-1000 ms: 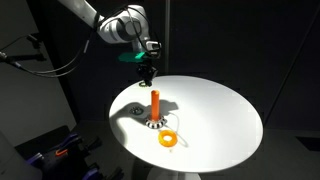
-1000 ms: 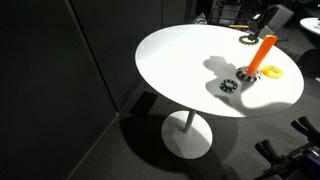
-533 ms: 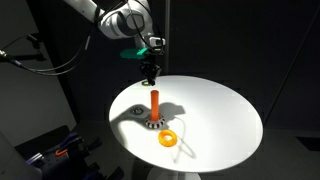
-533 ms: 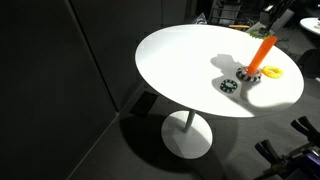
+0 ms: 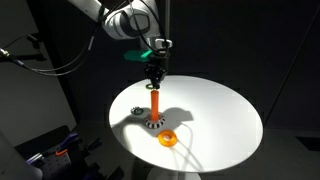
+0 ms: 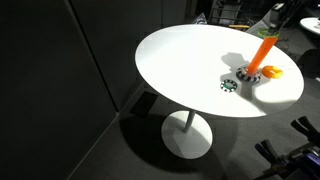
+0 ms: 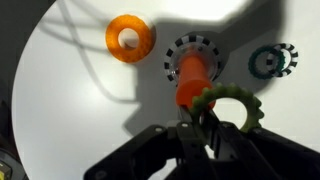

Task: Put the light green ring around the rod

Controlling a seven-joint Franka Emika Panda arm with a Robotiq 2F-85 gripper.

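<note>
Light green ring [image 7: 232,108]: hanging in the jaws just above the top of the rod [image 7: 192,75], sitting at about 4 o'clock of it in the wrist view. Its hole is not yet lying over the peg.
Rod: standing upright on its round black-and-white base [image 7: 190,48], near the middle of the surface [image 5: 220,110].
Jaws: clenching on the light green ring, pinching one side of its rim at about 9 o'clock and reaching straight down from the arm [image 5: 125,22].
Handling: the ring is looking like light, stiff plastic with a toothed outer edge. The teeth are probably giving the pads good purchase, and a firm pinch is unlikely to be crushing it. Holding one side of the rim is leaving the hole free, which is the hold this job is asking for.
Step in hand: lining up, by my reading. The hole is needing a small shift toward 10 o'clock in the wrist view before any lowering.
Risk: the rim may be catching on the peg's top edge and twisting in the grip.
Other pieces: an orange ring [image 7: 130,37] is lying flat at 10 o'clock of the rod, and a dark teal toothed ring [image 7: 272,61] at 3 o'clock. Both are lying apart from the base.
Surface: a smooth, round white top, standing on a single pedestal [image 6: 187,135] and taking hard shadows.
Room: dark wall panels [image 6: 60,70] are closing it in.
</note>
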